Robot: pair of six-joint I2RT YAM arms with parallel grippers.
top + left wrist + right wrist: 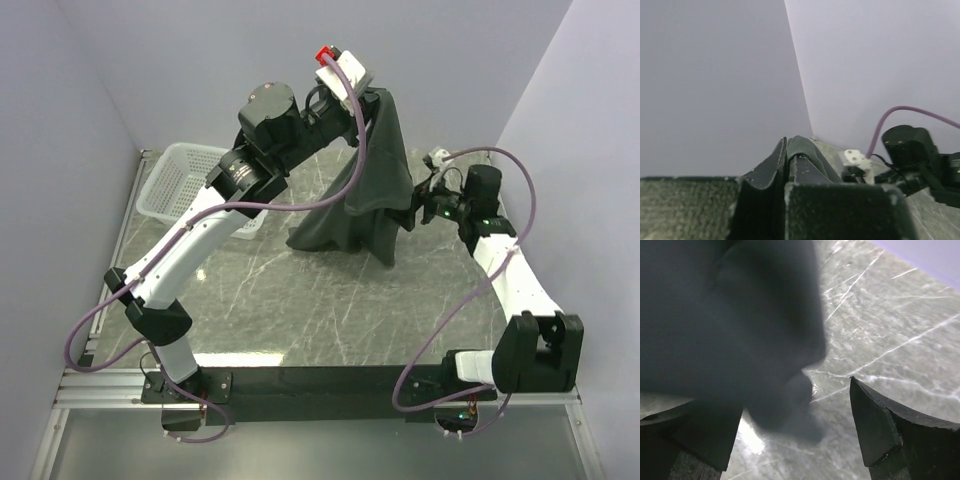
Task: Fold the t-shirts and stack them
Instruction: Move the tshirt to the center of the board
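Observation:
A dark grey-green t-shirt hangs bunched from my left gripper, which is raised high over the back of the table and shut on a fold of it. The shirt's lower end rests crumpled on the marble table. In the left wrist view the cloth bulges out between the closed fingers. My right gripper stands open at the hanging shirt's right edge. In the right wrist view a blurred lobe of the shirt hangs by the left finger, within the wide gap of the right gripper.
A white mesh basket stands at the back left of the table. Pale walls close in at the back and both sides. Purple cables loop off both arms. A black bar runs along the near edge between the arm bases.

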